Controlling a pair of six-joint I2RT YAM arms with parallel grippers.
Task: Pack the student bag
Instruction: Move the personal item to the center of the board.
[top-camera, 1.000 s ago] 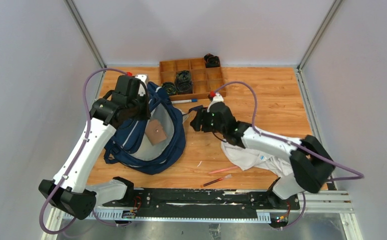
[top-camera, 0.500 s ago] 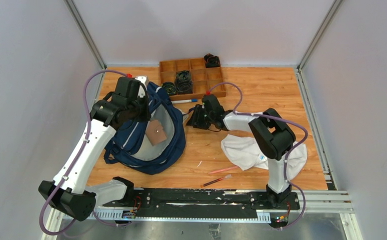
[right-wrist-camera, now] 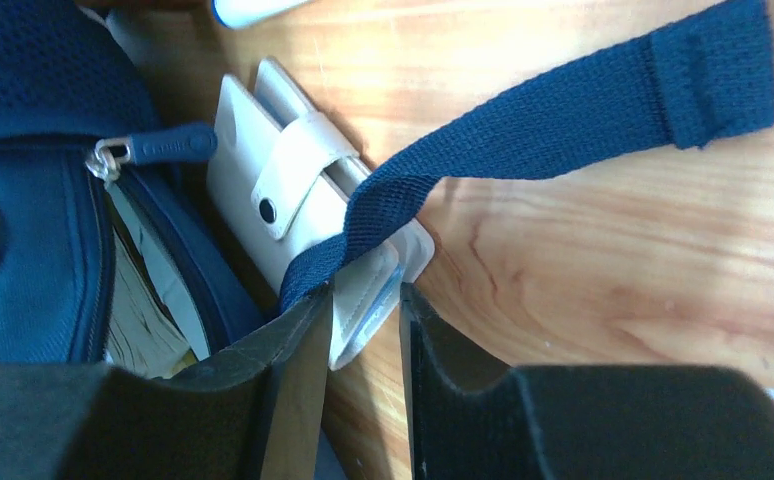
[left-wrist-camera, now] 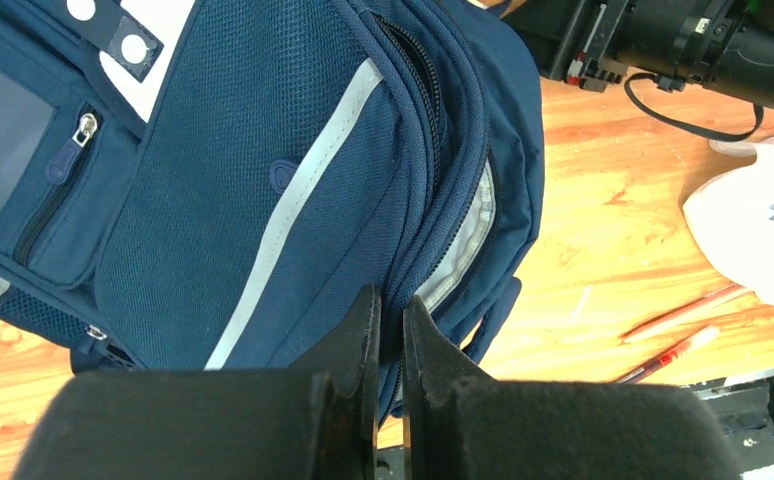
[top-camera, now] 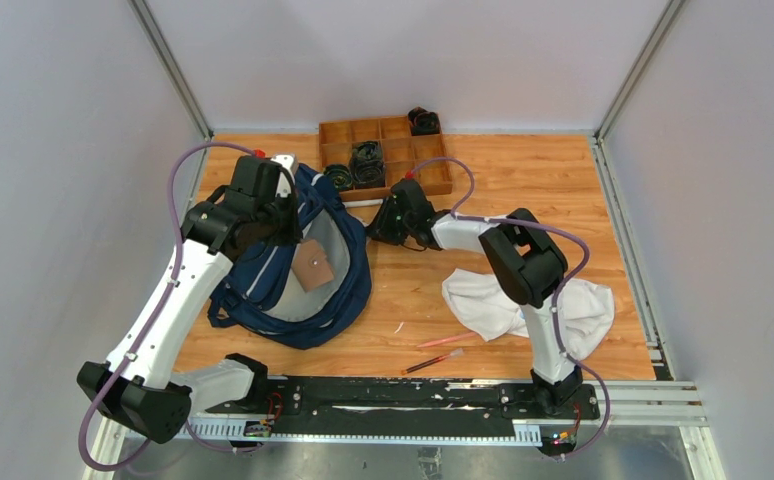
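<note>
The student bag (top-camera: 298, 290), navy with pale grey stripes, lies open at the table's left, its grey lining showing. My left gripper (top-camera: 285, 222) is shut on the bag's zipped rim; in the left wrist view the blue fabric (left-wrist-camera: 263, 150) is pinched between the jaws of the left gripper (left-wrist-camera: 391, 312). My right gripper (top-camera: 375, 232) is at the bag's right edge. In the right wrist view the right gripper (right-wrist-camera: 363, 300) is closing on a corner of a white case with a snap flap (right-wrist-camera: 273, 170), beside the bag's zipper side (right-wrist-camera: 33, 200). A navy strap (right-wrist-camera: 563, 110) crosses over the case.
A wooden compartment tray (top-camera: 433, 160) with dark coiled items stands at the back. A pen (top-camera: 368, 202) lies in front of it. A white cloth (top-camera: 483, 305) lies at the right under the right arm. Red pens (top-camera: 438, 350) lie near the front edge.
The right arm has reached left and forward to the bag's edge, and its jaws have narrowed onto the white case. The left arm and bag have not moved.
</note>
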